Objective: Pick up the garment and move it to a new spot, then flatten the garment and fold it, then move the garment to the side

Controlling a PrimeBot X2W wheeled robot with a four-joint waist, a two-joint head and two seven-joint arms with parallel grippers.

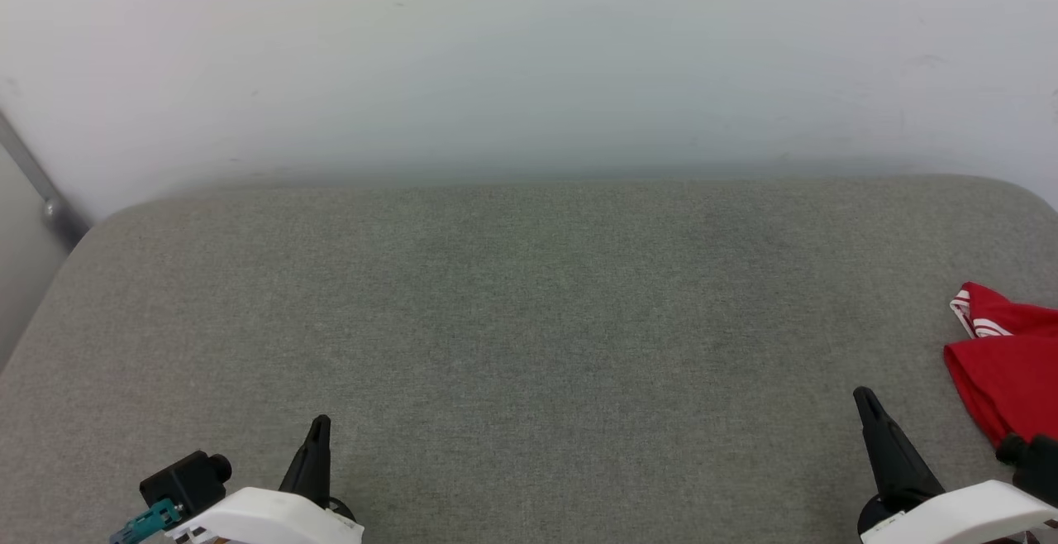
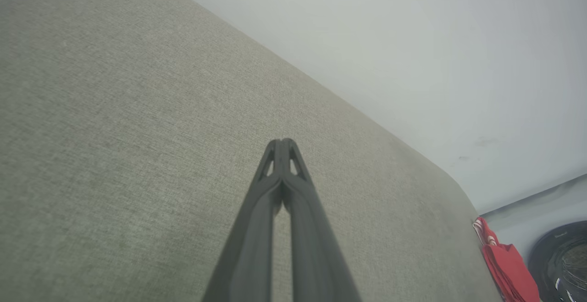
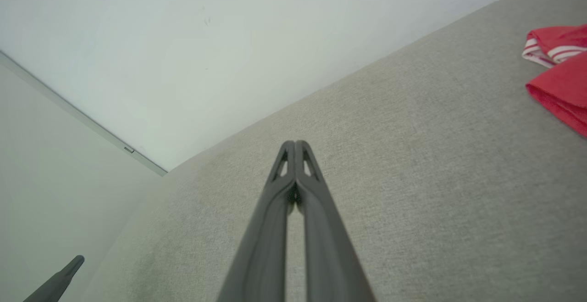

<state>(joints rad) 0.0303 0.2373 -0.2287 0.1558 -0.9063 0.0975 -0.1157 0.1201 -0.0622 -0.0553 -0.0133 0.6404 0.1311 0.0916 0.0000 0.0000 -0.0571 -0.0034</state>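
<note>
The garment [image 1: 1007, 362] is a red bundle with red-and-white striped trim, lying at the far right edge of the grey padded surface [image 1: 529, 321]. It also appears at the lower right of the left wrist view as the garment [image 2: 504, 265] and at the upper right of the right wrist view as the garment [image 3: 562, 70]. My right gripper [image 1: 864, 399] stands shut, a short way left of the garment and apart from it, holding nothing. At the lower left my left gripper [image 1: 321, 424] is shut and empty too. Both wrist views show the tips pressed together: left gripper [image 2: 283, 142], right gripper [image 3: 295, 143].
A white wall [image 1: 529, 56] rises behind the padded surface. A grey bar [image 1: 37, 180] slants down at the far left corner. A dark round object [image 2: 562, 260] sits beyond the surface's right end, past the garment.
</note>
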